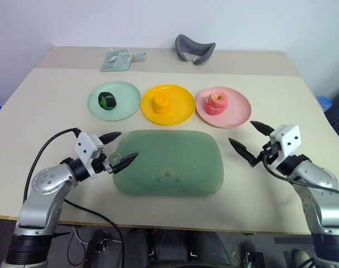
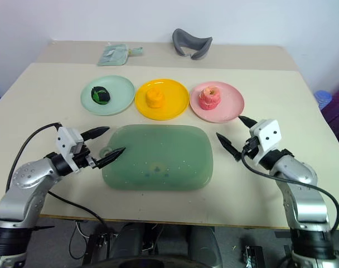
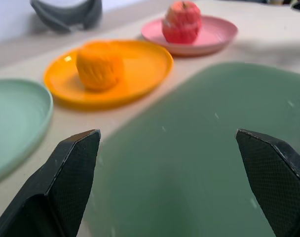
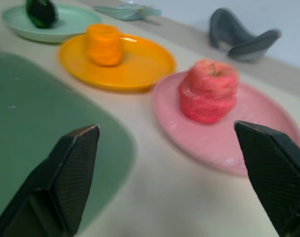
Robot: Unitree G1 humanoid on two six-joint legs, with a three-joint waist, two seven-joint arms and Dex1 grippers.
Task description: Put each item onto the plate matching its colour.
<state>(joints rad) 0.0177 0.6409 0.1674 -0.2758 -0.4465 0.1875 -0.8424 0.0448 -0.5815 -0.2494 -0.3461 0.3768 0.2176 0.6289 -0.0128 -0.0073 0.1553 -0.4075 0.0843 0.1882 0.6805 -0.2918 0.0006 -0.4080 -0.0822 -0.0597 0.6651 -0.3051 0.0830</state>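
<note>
the three plates are sitting in a row across the middle of the beige table (image 1: 281,106), each touching the next at the rim. the dark black-green ball (image 1: 107,100) is resting on the mint green plate (image 1: 127,92), the orange-yellow lump (image 1: 161,103) on the yellow plate (image 1: 180,97), and the pink-red fruit (image 1: 216,103) on the pink plate (image 1: 239,111) — every item is lying on its matching colour.

just in front of the plates the large dark-green tray (image 1: 169,164) is lying flat, with a narrow strip of bare table between its far edge and the plate rims. the left gripper (image 1: 118,149) is hovering at the tray's left edge, jaws spread wide and holding nothing, its lower fingertip reaching over the tray's rim. the right gripper (image 1: 252,139) is hanging over bare table just off the tray's right side, below the pink plate, jaws also spread wide and empty. open tabletop is running along both outer sides and along the near edge in front of the tray.

at the back, a grey curved object (image 1: 194,49) and a pale green pouch (image 1: 118,59) are lying near the far edge — well apart from the plates. a pale wall is rising behind the table.
</note>
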